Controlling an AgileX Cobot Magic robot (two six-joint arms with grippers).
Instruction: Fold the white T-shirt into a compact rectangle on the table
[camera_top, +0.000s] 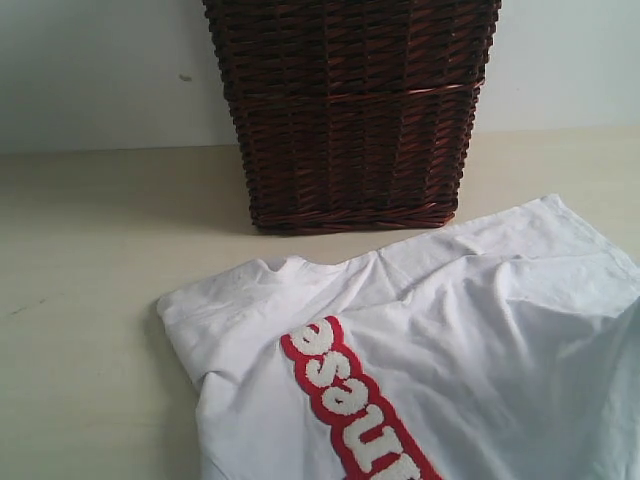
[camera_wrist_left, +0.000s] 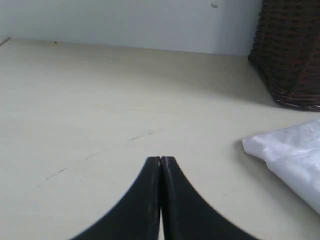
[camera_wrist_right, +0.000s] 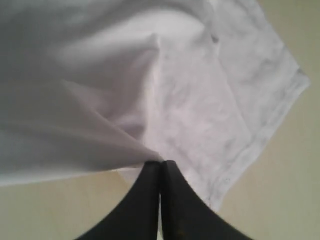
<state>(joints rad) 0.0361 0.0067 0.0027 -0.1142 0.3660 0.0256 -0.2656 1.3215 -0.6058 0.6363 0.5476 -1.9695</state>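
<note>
The white T-shirt (camera_top: 480, 340) lies spread and rumpled over the right front of the table (camera_top: 90, 300), its red band of white letters (camera_top: 350, 400) running diagonally toward the front edge. Neither gripper shows in the exterior view. In the right wrist view my right gripper (camera_wrist_right: 161, 163) is shut, with a tented fold of the T-shirt (camera_wrist_right: 200, 100) drawn into its tips. My left gripper (camera_wrist_left: 160, 159) is shut with nothing in it, well above bare table (camera_wrist_left: 100, 100), apart from a folded edge of the T-shirt (camera_wrist_left: 295, 155).
A tall dark brown wicker basket (camera_top: 350, 110) stands at the back centre, just behind the shirt's far edge; the left wrist view also catches the basket (camera_wrist_left: 292, 50). A pale wall runs behind the table. Bare tabletop lies to the left of the shirt.
</note>
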